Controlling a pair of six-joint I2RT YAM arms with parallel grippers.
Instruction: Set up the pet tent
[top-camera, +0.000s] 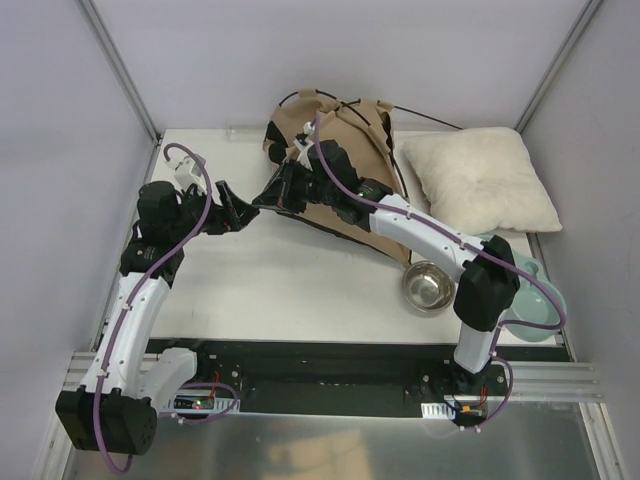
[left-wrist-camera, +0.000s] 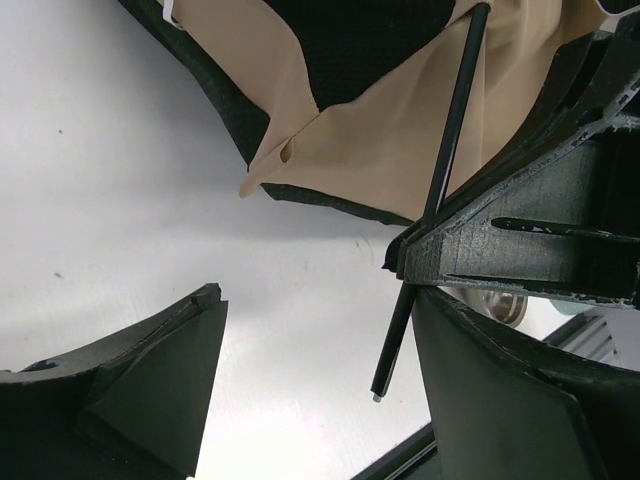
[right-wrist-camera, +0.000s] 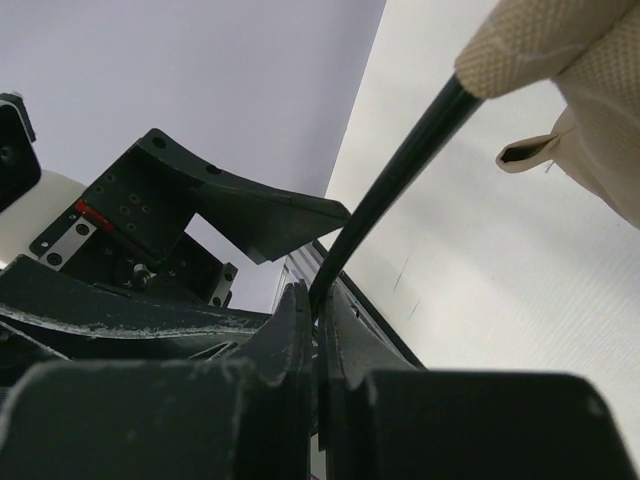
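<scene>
Tent (top-camera: 340, 150): set at the back middle of the tabletop (top-camera: 280, 290).
Pillow (top-camera: 480, 180): laid just right of the tent.
Bowl (top-camera: 428, 287): placed before the tent, rightward.
Dish (top-camera: 538, 290): placed right of the bowl.

No readable words, numbers, signs in any view. Marks on small boards (top-camera: 200, 403) by arm bases: too tiny to read.
</scene>
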